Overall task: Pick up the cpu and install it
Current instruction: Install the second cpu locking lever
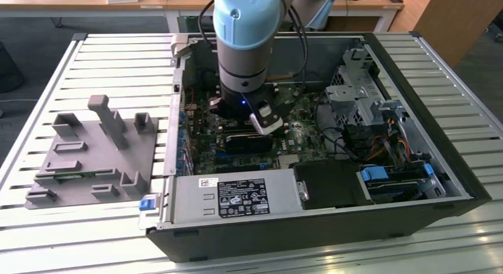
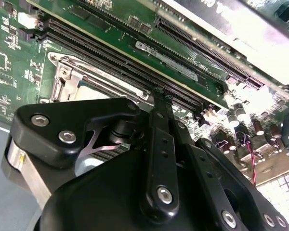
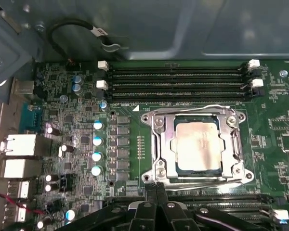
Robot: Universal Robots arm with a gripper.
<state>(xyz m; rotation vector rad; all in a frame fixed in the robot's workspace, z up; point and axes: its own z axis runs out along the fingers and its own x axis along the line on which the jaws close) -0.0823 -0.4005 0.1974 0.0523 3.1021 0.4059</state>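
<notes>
Silvery cpu point(image 3: 197, 145) sits in its socket point(image 3: 157, 147); fingers point(image 3: 156, 190) together, empty.

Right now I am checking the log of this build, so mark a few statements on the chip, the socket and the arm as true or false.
1. The silvery square cpu lies inside the metal-framed motherboard socket. True.
2. The black gripper holds the cpu. False: its fingertips meet with nothing between them, beside the socket.
3. The grey plastic tray stands inside the black computer case. False: it rests on the slatted table, at the exterior view's left of the case.
4. The arm reaches down into the case. True.
</notes>
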